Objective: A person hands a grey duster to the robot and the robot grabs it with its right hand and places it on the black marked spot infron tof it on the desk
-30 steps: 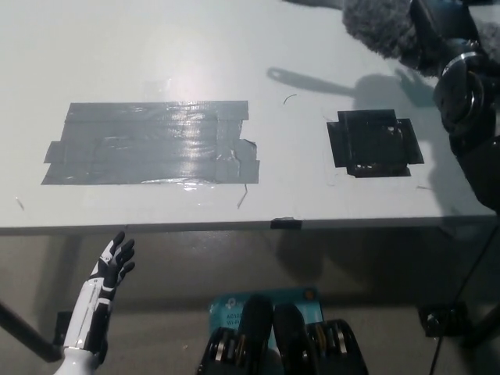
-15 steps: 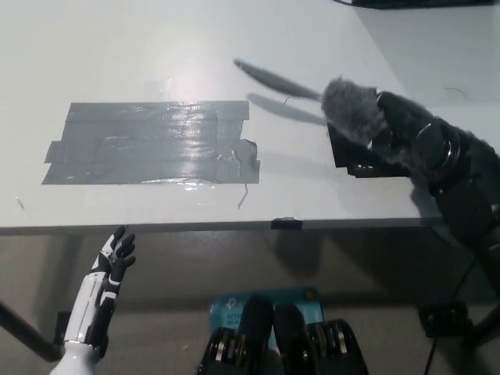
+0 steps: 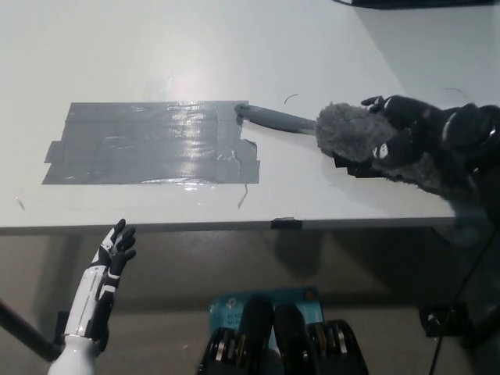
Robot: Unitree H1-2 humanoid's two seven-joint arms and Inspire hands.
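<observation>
Your right hand [image 3: 406,133] is clamped on the grey duster [image 3: 351,133], whose fluffy head lies low over the black marked spot [image 3: 348,164] with the handle reaching toward the silver tape patch [image 3: 148,144]. It seems to touch the desk [image 3: 117,55] already, though that is hard to tell, so only the release looks left. Your left hand [image 3: 116,250] rests below the desk edge, fingers apart.

The grey duster [image 3: 351,131] lies low over the black marked spot [image 3: 353,165] at the right of the bench, fluffy head covering most of it, slim handle pointing left.
</observation>
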